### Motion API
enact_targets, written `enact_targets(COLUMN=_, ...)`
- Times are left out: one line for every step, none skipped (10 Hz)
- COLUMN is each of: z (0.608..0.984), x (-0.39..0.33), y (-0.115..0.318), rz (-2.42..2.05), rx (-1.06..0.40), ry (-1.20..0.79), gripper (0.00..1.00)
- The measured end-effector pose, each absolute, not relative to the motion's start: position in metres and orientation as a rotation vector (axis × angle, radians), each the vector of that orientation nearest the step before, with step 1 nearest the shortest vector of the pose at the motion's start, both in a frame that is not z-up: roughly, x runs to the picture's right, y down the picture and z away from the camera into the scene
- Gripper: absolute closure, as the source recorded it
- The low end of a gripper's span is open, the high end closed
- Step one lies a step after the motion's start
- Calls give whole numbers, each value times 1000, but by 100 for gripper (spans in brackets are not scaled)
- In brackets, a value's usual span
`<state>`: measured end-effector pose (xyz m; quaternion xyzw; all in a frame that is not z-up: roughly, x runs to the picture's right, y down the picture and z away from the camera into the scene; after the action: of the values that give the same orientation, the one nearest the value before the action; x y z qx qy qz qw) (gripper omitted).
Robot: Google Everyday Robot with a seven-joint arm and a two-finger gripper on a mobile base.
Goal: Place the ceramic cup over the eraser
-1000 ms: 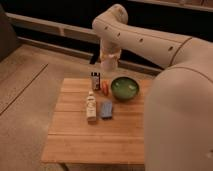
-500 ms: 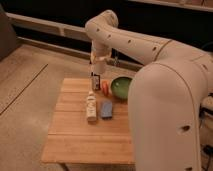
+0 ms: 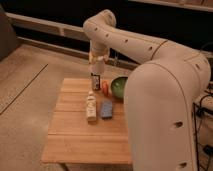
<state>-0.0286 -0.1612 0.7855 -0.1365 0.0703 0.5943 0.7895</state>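
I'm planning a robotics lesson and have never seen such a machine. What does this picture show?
The big white shape is a robot's arm, seen by one camera from above. Its gripper, shut, hangs over the far edge of the wooden table. On the table are a green bowl, a small orange thing, a white labelled bottle and a flat blue block, probably the eraser. What the gripper holds, if anything, I cannot tell.

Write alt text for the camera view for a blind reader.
A white robot arm reaches down over the far edge of a wooden table, its tool shut well above the tabletop. Beside it sit a green bowl and an orange object; nearer lie a white labelled bottle and a blue block.
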Motion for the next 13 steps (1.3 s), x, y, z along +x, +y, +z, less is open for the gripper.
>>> enact_targets(z=787, x=-30, y=-162, rz=1283, rx=-297, ry=149, gripper=100)
enact_targets(z=791, x=-32, y=-165, rz=1289, rx=-304, ry=135, gripper=100)
enact_targets(z=795, x=-36, y=-169, rz=1290, rx=-310, ry=120, gripper=100)
enact_targets(z=801, x=-47, y=-175, rz=1284, rx=-323, ry=93, gripper=100)
enact_targets(z=805, x=-59, y=-181, rz=1280, rx=-334, ry=67, gripper=100)
enact_targets(z=807, x=-66, y=-187, rz=1281, rx=-344, ry=48, gripper=100)
enact_targets(z=809, x=-73, y=-191, rz=1282, rx=-360, ry=33, gripper=100)
enact_targets(z=811, x=-82, y=-193, rz=1279, rx=-385, ry=20, gripper=100)
enact_targets(z=812, x=-86, y=-190, rz=1270, rx=-403, ry=28, gripper=100)
enact_targets(z=812, x=-92, y=-185, rz=1258, rx=-424, ry=45, gripper=100)
enact_targets(z=813, x=-91, y=-178, rz=1247, rx=-437, ry=81, gripper=100)
enact_targets(z=813, x=-87, y=-172, rz=1235, rx=-441, ry=123, gripper=100)
enact_targets(z=812, x=-82, y=-169, rz=1225, rx=-437, ry=163, gripper=100)
